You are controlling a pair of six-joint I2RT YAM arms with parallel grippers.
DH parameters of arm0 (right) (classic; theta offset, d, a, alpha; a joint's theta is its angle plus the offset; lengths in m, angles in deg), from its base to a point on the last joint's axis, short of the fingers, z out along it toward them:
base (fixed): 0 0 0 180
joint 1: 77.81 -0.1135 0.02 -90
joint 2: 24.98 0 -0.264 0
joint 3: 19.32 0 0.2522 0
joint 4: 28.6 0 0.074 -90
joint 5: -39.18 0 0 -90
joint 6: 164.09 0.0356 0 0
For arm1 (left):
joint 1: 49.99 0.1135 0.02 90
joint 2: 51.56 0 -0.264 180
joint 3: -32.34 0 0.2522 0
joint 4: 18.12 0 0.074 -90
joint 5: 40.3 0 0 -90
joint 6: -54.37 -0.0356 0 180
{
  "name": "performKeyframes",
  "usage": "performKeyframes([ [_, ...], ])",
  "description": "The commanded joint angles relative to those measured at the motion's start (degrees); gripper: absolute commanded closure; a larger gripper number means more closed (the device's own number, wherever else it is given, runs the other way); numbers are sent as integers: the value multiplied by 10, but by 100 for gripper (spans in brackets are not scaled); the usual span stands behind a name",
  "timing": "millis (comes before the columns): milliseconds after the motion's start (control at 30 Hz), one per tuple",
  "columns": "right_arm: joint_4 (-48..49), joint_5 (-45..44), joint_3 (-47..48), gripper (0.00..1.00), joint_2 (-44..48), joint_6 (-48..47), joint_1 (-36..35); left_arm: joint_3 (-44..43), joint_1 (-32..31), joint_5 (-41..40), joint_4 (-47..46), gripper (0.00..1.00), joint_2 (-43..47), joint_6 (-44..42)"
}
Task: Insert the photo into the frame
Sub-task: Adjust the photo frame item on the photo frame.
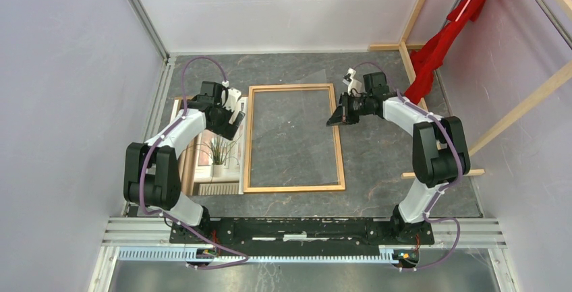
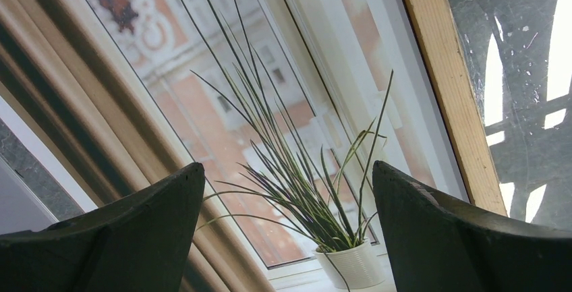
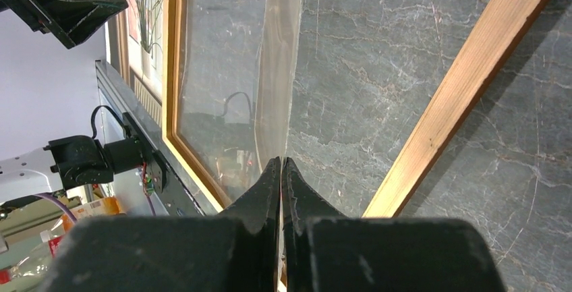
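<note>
Scene: two robot arms over a dark marbled tabletop (image 1: 378,170), seen from above and from each wrist.
Left gripper (image 2: 287,170): fingers spread wide and holding nothing; it hovers low, tips pointing down.
Photo (image 1: 217,160): lies flat on the table directly beneath the left gripper; the wrist view between the spread fingers shows its printed spiky plant, white pot and window; it is outside the frame, not yet in it.
Frame (image 1: 293,188): thin orange-brown wood, flat on the table just beside the photo, on the left gripper's right-hand side; one long rail runs alongside the photo's long edge, touching it or very nearly so.
Right gripper (image 3: 281,164): fingers pinched together on the edge of a clear sheet (image 3: 273,69); it hangs at the frame's right long rail, above it.
Clear sheet: appears to slope down from those fingers over the frame's opening; how much of it rests on the table I cannot tell.
Key relation: photo and frame both lie with their long axes running away from the arm bases, parallel to each other; the photo would need to travel sideways, rightward from the left gripper, to reach the opening.
Nearer arm: the left, right over the photo; the right arm is well apart from it and occupied with the sheet.
</note>
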State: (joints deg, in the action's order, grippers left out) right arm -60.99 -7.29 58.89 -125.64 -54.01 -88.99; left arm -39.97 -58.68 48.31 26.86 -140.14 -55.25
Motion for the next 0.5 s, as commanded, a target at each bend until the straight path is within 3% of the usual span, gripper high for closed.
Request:
performKeyframes([
  [0,5,14,30,96,-9,-8,2,-9,4,7,-7,0,0,8],
  [467,91,64,-11,93,-11,78,2,35,-13,55,-40,0,4,27],
])
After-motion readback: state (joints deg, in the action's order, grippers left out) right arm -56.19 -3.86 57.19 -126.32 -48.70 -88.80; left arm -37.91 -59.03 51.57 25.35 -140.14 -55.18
